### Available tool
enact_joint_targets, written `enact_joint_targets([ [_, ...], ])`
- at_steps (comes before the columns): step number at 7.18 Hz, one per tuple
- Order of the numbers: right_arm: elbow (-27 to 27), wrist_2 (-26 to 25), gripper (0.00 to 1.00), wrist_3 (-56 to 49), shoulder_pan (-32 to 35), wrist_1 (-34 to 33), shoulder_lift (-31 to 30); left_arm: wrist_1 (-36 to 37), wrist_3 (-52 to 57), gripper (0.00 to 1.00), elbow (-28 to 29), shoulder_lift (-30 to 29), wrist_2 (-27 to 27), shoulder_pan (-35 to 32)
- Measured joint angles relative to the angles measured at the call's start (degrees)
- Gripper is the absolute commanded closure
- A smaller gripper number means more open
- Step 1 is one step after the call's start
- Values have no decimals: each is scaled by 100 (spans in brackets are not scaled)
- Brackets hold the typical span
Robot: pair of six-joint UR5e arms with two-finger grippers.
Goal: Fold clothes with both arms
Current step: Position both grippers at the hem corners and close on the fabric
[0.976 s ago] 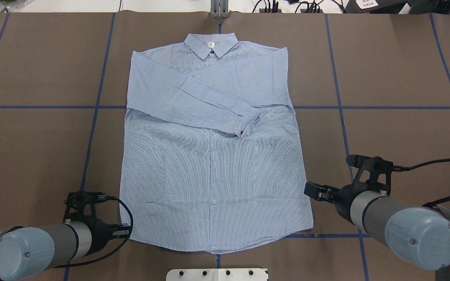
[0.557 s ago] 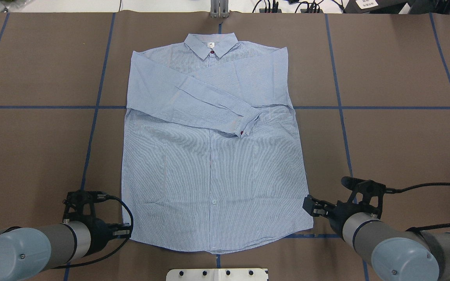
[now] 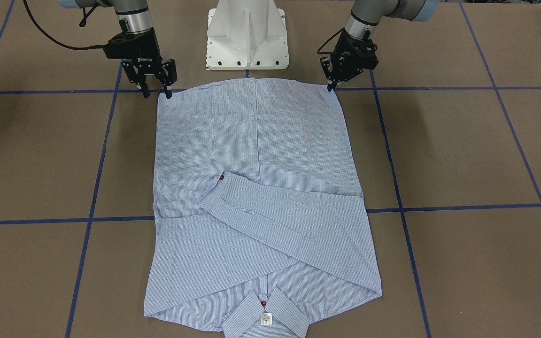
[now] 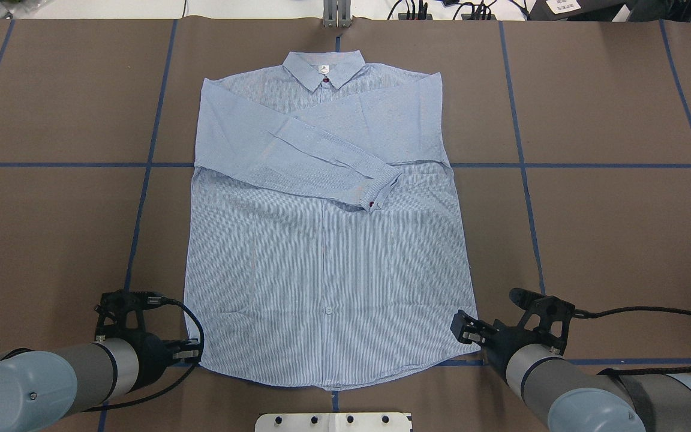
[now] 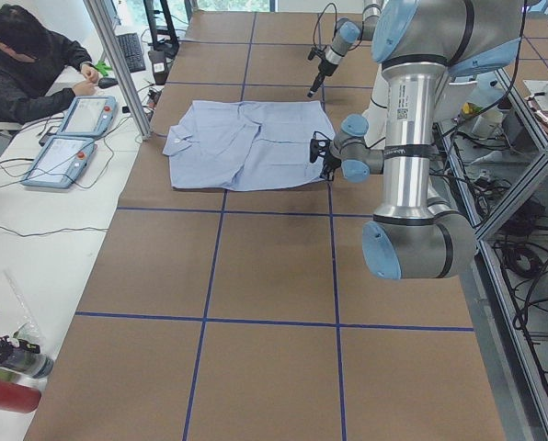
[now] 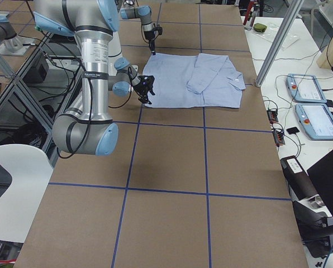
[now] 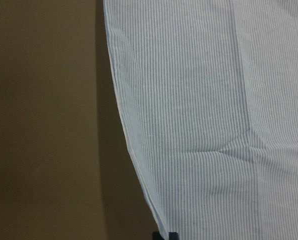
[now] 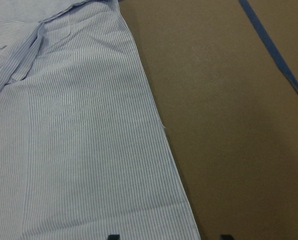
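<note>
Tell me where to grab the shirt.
Grip the shirt at its two hem corners, nearest the robot, each tool coming in from its own outer side. It lies flat, collar far, sleeves crossed over the chest, so the hem corners are free edges; the left tool and right tool sit at them.

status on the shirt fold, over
Left tool shut on shirt hem corner. Right tool open, straddling the other hem corner, not gripping. Shirt flat, sleeves folded across the chest. Nothing in the way.

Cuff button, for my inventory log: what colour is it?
The cuff button is dark red; the front-facing view shows it best.
</note>
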Motion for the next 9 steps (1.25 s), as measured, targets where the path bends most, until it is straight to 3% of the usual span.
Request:
enact_joint_targets([
  [1, -152, -96, 28, 61, -65, 169, -1, 0, 0, 100, 0, 0, 15, 1],
  [3, -354, -319, 40, 97, -199, 361, -25, 0, 0, 100, 0, 1, 23, 1],
  [8, -472, -459, 40, 216, -418, 260, 4, 0, 0, 100, -74, 23, 91, -6],
  [9, -473, -458, 44, 260, -439, 163, 3, 0, 0, 100, -77, 26, 98, -7],
])
